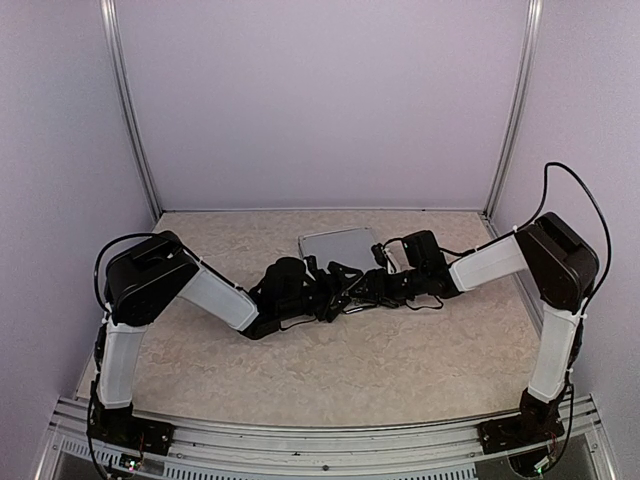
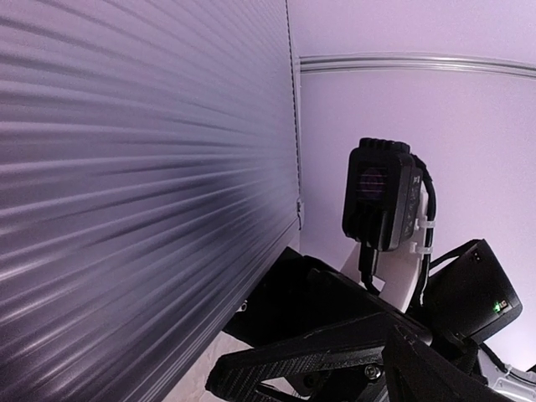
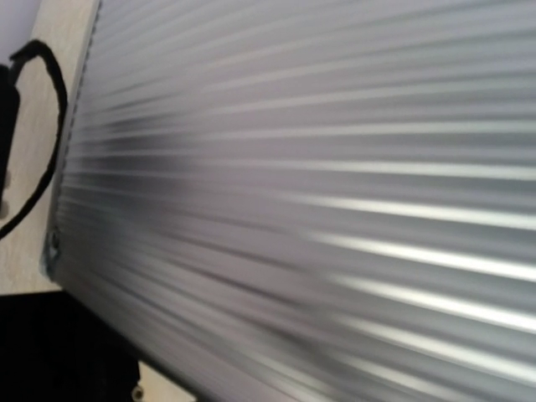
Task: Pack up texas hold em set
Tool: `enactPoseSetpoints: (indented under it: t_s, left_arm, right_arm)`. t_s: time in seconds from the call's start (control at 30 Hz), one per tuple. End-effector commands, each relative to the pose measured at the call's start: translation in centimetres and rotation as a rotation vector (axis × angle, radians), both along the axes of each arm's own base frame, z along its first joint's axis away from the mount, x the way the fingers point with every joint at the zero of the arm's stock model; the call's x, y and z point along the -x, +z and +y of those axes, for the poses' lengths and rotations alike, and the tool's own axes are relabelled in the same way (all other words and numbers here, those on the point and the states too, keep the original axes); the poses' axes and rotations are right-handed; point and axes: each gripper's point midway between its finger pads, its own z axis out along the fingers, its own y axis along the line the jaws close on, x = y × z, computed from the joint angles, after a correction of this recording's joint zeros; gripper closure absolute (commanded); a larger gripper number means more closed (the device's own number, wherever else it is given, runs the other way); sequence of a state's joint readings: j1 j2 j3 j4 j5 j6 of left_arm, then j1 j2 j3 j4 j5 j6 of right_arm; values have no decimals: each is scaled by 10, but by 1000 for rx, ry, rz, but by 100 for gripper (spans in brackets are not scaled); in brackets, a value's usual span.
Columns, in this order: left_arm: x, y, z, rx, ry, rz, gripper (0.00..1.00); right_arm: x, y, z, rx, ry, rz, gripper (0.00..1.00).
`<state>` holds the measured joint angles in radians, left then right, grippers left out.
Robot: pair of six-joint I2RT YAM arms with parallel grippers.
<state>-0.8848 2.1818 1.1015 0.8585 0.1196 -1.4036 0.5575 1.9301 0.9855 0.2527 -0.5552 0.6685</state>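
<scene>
The silver aluminium briefcase point(image 1: 338, 245) sits at the middle of the table, only its ribbed outer shell showing. Cards, chips, discs and marker are hidden. Both grippers meet at its near edge: my left gripper point(image 1: 333, 285) from the left, my right gripper point(image 1: 366, 284) from the right. In the left wrist view the ribbed shell point(image 2: 126, 209) fills the left side, with one black finger point(image 2: 335, 352) low beside it. In the right wrist view the shell point(image 3: 318, 209) fills the frame and no fingers show. My left gripper is open; I cannot tell whether my right gripper is open or shut.
The beige table point(image 1: 400, 350) is walled by pale panels at the back and sides, with metal posts point(image 1: 130, 110) in the back corners. The right arm's wrist camera point(image 2: 381, 197) shows close in the left wrist view. A black cable point(image 3: 42, 109) loops beside the case.
</scene>
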Motion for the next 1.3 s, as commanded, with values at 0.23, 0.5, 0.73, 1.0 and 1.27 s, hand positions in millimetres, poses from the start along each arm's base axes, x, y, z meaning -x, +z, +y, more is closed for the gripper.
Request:
enactPoseSetpoints:
  t_s: [0.23, 0.5, 0.73, 1.0, 1.27]
  left_arm:
    - [-7, -2, 0, -29, 10, -21, 10]
    - [-6, -2, -1, -28, 5, -21, 11]
    - [-2, -1, 1, -21, -3, -18, 11]
    - [-1, 2, 3, -20, -5, -22, 11]
    - [1, -4, 6, -25, -4, -11, 11]
  right_arm:
    - [8, -6, 10, 16, 70, -23, 38]
    - [15, 1, 16, -45, 148, -35, 37]
    - [19, 4, 16, -118, 173, -27, 37]
    - [17, 10, 12, -148, 179, -32, 37]
    - [16, 10, 10, -143, 175, -35, 37]
